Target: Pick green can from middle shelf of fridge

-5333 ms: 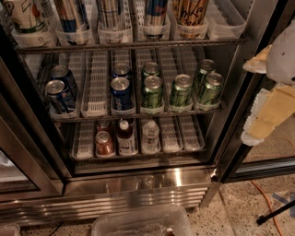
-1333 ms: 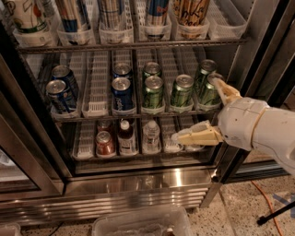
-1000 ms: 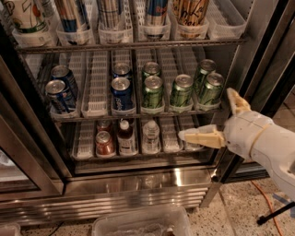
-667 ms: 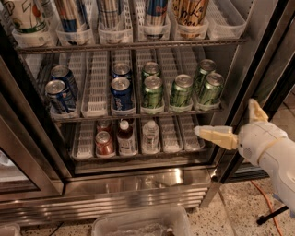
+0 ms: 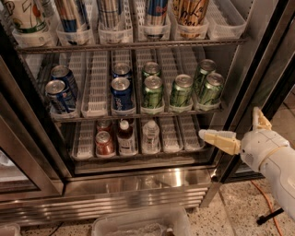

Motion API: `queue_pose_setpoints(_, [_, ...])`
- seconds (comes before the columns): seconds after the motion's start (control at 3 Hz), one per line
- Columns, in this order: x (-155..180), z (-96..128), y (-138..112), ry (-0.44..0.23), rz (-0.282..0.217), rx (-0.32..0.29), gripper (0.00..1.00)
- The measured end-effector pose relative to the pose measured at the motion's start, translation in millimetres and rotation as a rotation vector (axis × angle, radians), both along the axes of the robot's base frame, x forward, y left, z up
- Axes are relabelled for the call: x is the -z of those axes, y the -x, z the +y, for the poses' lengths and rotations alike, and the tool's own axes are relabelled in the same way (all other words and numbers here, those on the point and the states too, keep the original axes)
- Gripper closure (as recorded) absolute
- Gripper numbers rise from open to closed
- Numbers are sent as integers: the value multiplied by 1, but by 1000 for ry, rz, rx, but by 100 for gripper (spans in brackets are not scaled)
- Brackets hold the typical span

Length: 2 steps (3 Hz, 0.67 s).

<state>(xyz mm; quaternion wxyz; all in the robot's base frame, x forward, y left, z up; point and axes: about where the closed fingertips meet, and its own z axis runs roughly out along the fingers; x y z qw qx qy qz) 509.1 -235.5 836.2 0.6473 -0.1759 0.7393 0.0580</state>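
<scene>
Several green cans stand on the middle shelf [image 5: 138, 113] of the open fridge [image 5: 138, 184]. Three are at the front: one [image 5: 152, 92], one [image 5: 181, 91] and one tilted at the right end [image 5: 210, 89]. Others stand behind them [image 5: 150, 70]. Blue cans [image 5: 121, 93] stand in two of the left lanes, with an empty lane between. My gripper [image 5: 229, 122] is low at the right, outside the shelf at the height of the bottom rack. It is open and empty, with one pale finger [image 5: 219, 138] pointing left and the other [image 5: 258, 119] pointing up. It is below and to the right of the right-end green can.
The top rack holds tall cans and cups [image 5: 156, 11]. The bottom rack holds small bottles [image 5: 150, 136] and a red can [image 5: 104, 144]. The dark door frame [image 5: 258, 78] stands just behind my gripper. A clear plastic bin [image 5: 138, 223] and an orange cable [image 5: 266, 199] lie on the floor.
My gripper has drawn back to the right and down, from in front of the right-hand green cans to beside the door frame. It holds nothing. The cans have not moved.
</scene>
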Motion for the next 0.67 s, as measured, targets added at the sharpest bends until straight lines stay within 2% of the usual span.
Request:
queue_pose_setpoints(0.33, [1,10,1,-21,-1,4,0])
queue_pose_setpoints(0.67, [2,17,7,-58,-15,34,0])
